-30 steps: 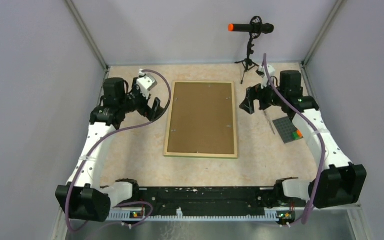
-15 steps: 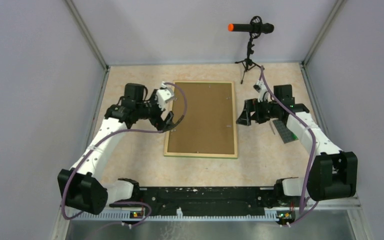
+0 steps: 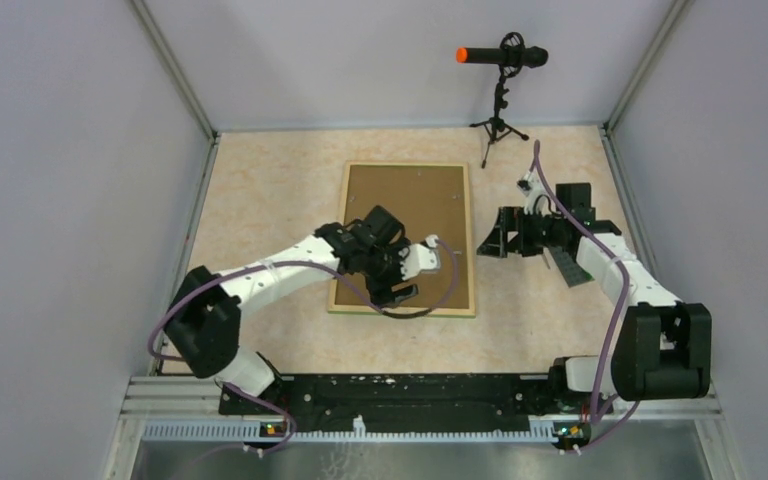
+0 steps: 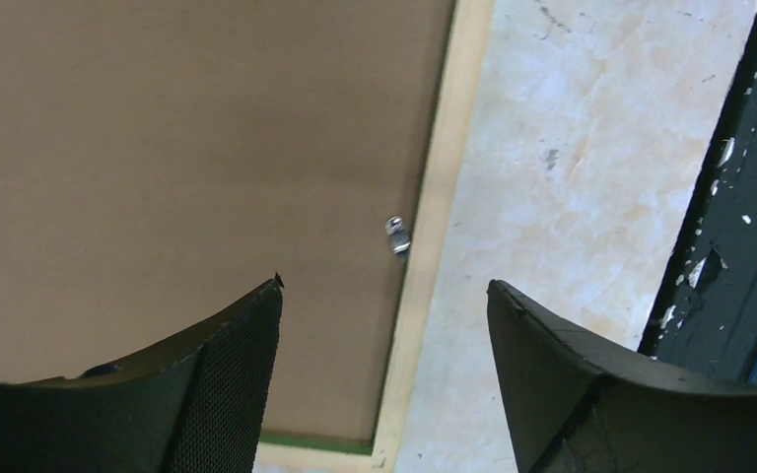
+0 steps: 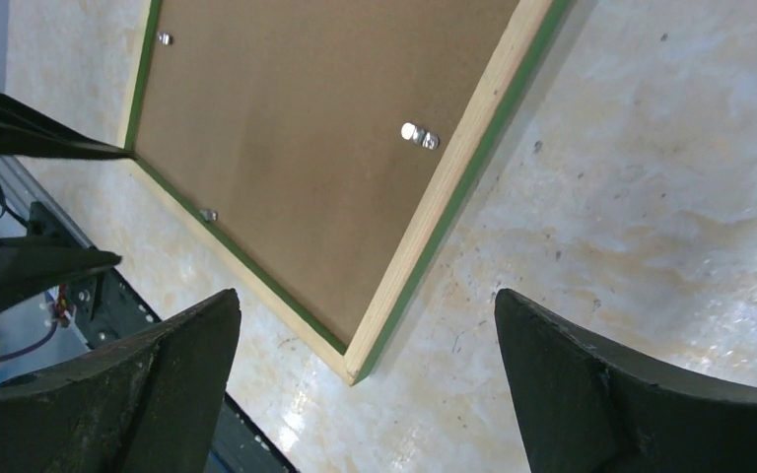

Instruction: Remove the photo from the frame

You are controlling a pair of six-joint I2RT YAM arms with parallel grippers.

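Note:
The frame (image 3: pixel 405 200) lies face down in the middle of the table, brown fibreboard back up, with a light wood edge. The photo is hidden under the back. My left gripper (image 3: pixel 400 292) hovers open and empty over the frame's near edge. In the left wrist view its gripper (image 4: pixel 384 286) straddles the wood edge just below a small metal clip (image 4: pixel 396 235). My right gripper (image 3: pixel 490 232) is open and empty, just right of the frame's right edge. The right wrist view shows its gripper (image 5: pixel 367 296) above a frame corner, the back (image 5: pixel 306 128) and another clip (image 5: pixel 419 135).
A microphone on a small tripod (image 3: pixel 501 60) stands at the back right. A grey baseplate (image 3: pixel 563 262) lies under the right arm. The black base rail (image 3: pixel 410 390) runs along the near edge. Grey walls close in the left, back and right.
My left arm has swung from the frame's left side across to its near edge. My right gripper has shifted slightly, staying beside the frame's right edge.

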